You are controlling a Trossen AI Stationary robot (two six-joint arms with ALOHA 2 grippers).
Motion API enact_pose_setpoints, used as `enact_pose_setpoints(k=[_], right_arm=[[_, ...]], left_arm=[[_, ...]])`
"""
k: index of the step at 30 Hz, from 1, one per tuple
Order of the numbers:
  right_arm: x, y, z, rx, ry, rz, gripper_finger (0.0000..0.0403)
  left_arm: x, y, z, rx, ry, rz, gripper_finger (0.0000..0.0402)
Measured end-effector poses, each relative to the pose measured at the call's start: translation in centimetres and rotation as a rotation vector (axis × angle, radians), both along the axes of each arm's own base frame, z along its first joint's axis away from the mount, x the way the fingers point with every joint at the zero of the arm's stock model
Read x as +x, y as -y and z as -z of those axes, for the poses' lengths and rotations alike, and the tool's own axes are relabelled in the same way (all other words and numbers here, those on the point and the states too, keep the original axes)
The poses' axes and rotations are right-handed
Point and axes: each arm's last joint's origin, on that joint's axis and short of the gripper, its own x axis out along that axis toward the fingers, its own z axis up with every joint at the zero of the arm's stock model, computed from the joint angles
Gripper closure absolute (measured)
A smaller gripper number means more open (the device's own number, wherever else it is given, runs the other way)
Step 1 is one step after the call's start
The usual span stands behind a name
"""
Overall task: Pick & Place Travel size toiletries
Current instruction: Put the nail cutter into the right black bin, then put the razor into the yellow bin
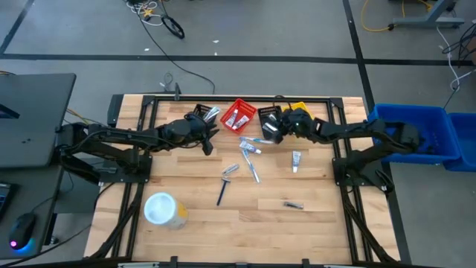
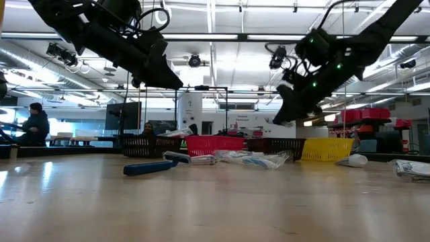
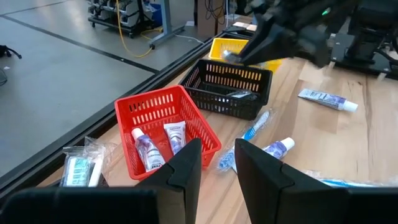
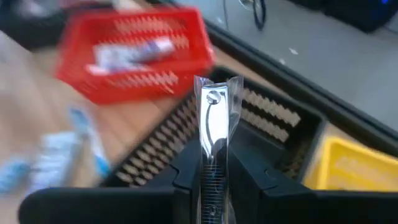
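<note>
Right wrist view: right gripper (image 4: 210, 168) clenched on a packaged nail clipper (image 4: 212, 134), upright above the black basket (image 4: 280, 134), evidently for dropping in. Left gripper (image 3: 217, 163) released, empty, hovering beside the red basket (image 3: 152, 115), which holds two small tubes (image 3: 160, 143).

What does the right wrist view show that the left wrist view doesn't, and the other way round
Only the right wrist view shows what the right gripper holds: a nail clipper in a clear sleeve, pinched upright between its fingers above the black basket.

Only the left wrist view shows the left gripper with its fingers apart and nothing between them, two small bottles lying in the red basket, loose tubes on the table, and a bagged item beside the red basket.

Both show the red, black and yellow basket in a row.
</note>
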Motion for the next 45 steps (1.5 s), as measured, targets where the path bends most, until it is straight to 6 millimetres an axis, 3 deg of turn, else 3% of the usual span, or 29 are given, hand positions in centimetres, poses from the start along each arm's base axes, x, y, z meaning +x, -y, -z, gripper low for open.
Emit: enact_pose_setpoints(k=[6, 12, 19, 31, 38, 45], right_arm=[[0.2, 1.4, 2.5, 0.034, -0.067, 0.013, 0.0339], [0.3, 2.0, 3.5, 0.034, -0.085, 0.024, 0.0337], [0.3, 2.2, 4.0, 0.053, -0.095, 0.010, 0.0314], [0.4, 2.2, 3.9, 0.045, -0.090, 0.004, 0.0240], [0.2, 2.0, 2.2, 0.002, -0.045, -0.025, 0.0202], [-0.2, 1.5, -0.8, -0.037, 0.074, -0.087, 0.0197]], left_arm=[[0.0, 0.0, 0.0, 0.001, 0.001, -0.004, 0.0297], [0.0, 0.0, 0.0, -0.006, 0.006, -0.007, 0.0297], [0.0, 0.0, 0.0, -0.006, 0.005, -0.007, 0.0297], [0.0, 0.0, 0.0, -0.002, 0.001, -0.005, 0.0297], [0.0, 0.0, 0.0, -0.004, 0.000, 0.002, 0.0297], [0.0, 0.0, 0.0, -0.001, -0.001, 0.004, 0.0297]])
